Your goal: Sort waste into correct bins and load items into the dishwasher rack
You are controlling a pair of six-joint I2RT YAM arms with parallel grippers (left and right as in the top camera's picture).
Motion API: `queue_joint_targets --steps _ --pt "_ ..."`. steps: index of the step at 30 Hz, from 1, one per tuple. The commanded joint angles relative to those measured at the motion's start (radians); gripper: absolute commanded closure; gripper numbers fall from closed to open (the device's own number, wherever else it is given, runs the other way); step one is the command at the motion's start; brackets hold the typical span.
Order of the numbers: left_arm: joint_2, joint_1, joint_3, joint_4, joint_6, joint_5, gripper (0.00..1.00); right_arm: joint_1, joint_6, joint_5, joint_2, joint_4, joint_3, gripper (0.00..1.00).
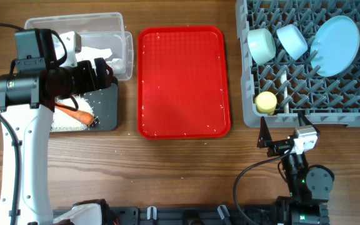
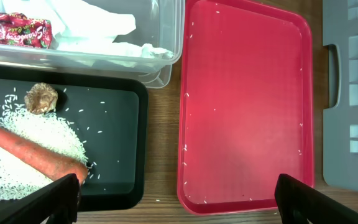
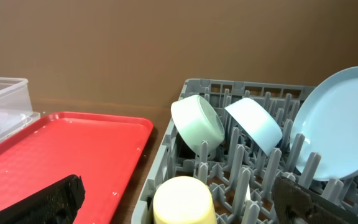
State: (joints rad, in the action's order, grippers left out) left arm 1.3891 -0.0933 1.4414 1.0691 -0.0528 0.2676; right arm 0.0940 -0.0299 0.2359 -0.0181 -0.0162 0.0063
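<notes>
Red-and-white wrapper [image 2: 17, 30] in clear tub [image 2: 79, 60]: print blurred, unreadable. Carrot [image 2: 33, 155] on rice [image 2: 48, 132], black tray [image 2: 114, 140]. Left hand [image 2: 179, 198] spread, empty; right hand [image 3: 179, 202] likewise.

wide passage over red tray [image 1: 183, 81], black tray [image 1: 108, 107] and pegged rack [image 1: 330, 117] flanking

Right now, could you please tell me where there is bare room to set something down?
The red tray, between the clear tub and the grey rack, is bare but for stray grains. The table in front of it is free. The black tray is crowded with rice and carrot; the rack's far row has empty pegs.
</notes>
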Motion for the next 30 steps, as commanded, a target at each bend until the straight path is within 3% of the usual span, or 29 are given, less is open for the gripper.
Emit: queue_joint_targets --steps 1,8,11,13,15,17,18,21,24,30 --pt "-0.002 0.003 0.012 -0.003 0.020 0.001 0.00 -0.007 0.006 0.016 0.007 -0.005 -0.001 0.00" --pt "-0.002 0.003 0.012 -0.002 0.015 0.018 0.00 -0.007 0.006 0.016 0.007 -0.005 -0.001 0.00" --pt "-0.052 0.060 -0.034 -0.118 0.056 0.047 0.00 -0.007 0.006 0.016 0.007 -0.005 -0.001 0.00" --pt "-0.145 0.115 -0.179 -0.309 0.137 0.046 0.00 -0.007 0.006 0.016 0.007 -0.006 -0.001 0.00" --pt "-0.313 0.135 -0.446 -0.590 0.122 0.049 0.00 -0.007 0.006 0.016 0.007 -0.005 -0.001 0.00" --pt "-0.424 0.135 -0.619 -0.751 0.116 0.051 0.00 -0.007 0.006 0.016 0.007 -0.006 -0.001 0.00" --pt "-0.543 0.134 -0.797 -0.893 0.117 0.050 0.00 -0.007 0.006 0.016 0.007 -0.005 -0.001 0.00" --pt "-0.766 0.134 -1.088 -1.090 0.117 0.027 0.00 -0.007 0.006 0.016 0.007 -0.005 -0.001 0.00" --pt "-1.009 0.134 -1.314 -1.193 0.116 0.018 0.00 -0.007 0.006 0.016 0.007 -0.005 -0.001 0.00" --pt "-1.290 0.134 -1.433 -1.166 0.117 -0.053 0.00 -0.007 0.006 0.016 0.007 -0.005 -0.001 0.00"
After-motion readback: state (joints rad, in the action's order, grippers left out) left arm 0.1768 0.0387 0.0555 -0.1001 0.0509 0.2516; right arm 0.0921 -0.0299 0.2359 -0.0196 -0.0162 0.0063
